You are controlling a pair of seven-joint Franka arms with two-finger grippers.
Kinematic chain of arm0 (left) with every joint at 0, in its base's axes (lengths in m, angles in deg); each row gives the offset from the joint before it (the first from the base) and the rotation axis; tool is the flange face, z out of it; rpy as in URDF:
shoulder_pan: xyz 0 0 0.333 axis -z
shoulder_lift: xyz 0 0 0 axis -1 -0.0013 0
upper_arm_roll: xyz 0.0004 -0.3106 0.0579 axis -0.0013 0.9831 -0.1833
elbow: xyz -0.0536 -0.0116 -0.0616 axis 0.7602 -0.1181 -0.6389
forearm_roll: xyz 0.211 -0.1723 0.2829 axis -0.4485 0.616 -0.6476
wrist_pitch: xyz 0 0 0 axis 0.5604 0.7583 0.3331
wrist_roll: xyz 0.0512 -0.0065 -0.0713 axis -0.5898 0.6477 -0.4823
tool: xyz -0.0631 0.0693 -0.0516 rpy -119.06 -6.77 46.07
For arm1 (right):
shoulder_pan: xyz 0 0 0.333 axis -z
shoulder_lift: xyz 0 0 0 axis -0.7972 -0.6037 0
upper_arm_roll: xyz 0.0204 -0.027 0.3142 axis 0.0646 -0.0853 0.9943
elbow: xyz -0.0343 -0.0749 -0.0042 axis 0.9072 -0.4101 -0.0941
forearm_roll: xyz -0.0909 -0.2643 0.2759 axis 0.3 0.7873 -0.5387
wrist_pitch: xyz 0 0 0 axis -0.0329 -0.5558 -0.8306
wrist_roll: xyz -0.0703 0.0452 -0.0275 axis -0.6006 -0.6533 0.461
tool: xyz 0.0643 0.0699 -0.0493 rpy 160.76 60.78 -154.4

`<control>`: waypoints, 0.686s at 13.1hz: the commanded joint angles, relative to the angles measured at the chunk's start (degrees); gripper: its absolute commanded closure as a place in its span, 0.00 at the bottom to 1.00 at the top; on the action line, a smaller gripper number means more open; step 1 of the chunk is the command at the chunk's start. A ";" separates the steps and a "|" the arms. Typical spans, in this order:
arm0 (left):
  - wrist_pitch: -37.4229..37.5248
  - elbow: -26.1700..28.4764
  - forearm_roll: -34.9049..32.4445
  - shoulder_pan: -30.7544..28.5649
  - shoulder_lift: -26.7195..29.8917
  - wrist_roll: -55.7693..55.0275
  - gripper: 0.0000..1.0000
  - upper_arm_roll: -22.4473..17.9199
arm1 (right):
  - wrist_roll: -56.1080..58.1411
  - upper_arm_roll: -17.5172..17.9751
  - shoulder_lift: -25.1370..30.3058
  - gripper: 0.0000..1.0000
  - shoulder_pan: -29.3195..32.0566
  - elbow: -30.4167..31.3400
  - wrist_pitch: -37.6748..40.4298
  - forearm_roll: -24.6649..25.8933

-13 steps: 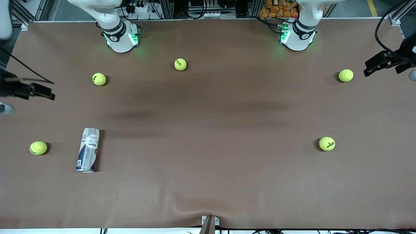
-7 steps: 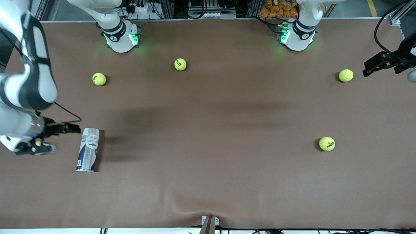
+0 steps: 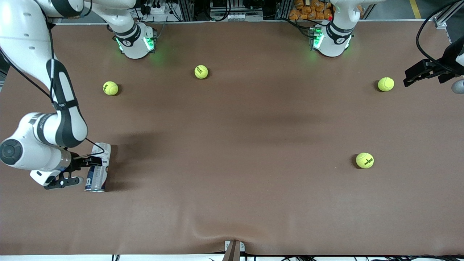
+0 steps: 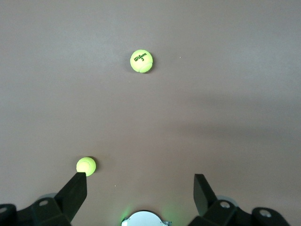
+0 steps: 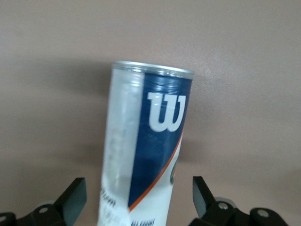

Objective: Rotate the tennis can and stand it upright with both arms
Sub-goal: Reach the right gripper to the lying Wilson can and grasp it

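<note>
The tennis can [image 3: 103, 153] lies on its side on the brown table, toward the right arm's end, with its silvery rim toward the front camera. My right gripper [image 3: 82, 171] is low over the can and open. In the right wrist view the can [image 5: 150, 141] with its navy "W" label lies between the two fingers, with a gap on each side. My left gripper [image 3: 422, 70] waits open and empty above the table's edge at the left arm's end. In the left wrist view the left gripper [image 4: 140, 182] holds nothing.
Several yellow-green tennis balls lie about: one [image 3: 110, 88] and one [image 3: 201, 71] near the right arm's base, one [image 3: 385, 84] near the left gripper, one [image 3: 364, 160] nearer the front camera. The left wrist view shows two balls [image 4: 141, 61] [image 4: 86, 166].
The right arm has swung in from the table's end and come down over the can, its open fingers now either side of it. It now hides the ball beside the can. The left arm barely moved.
</note>
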 commanded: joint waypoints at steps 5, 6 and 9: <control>0.70 -0.06 -0.21 -0.38 0.36 0.87 0.00 0.35 | 0.46 0.53 -2.99 0.00 1.82 1.14 -0.79 -1.20; 0.70 -0.06 -0.21 -0.38 0.36 0.87 0.00 0.35 | 0.37 0.53 -3.08 0.00 1.91 2.01 -0.70 -1.20; 0.70 -0.06 -0.21 -0.38 0.27 0.87 0.00 0.35 | 0.81 0.62 -2.99 0.00 1.91 3.69 -0.79 -2.07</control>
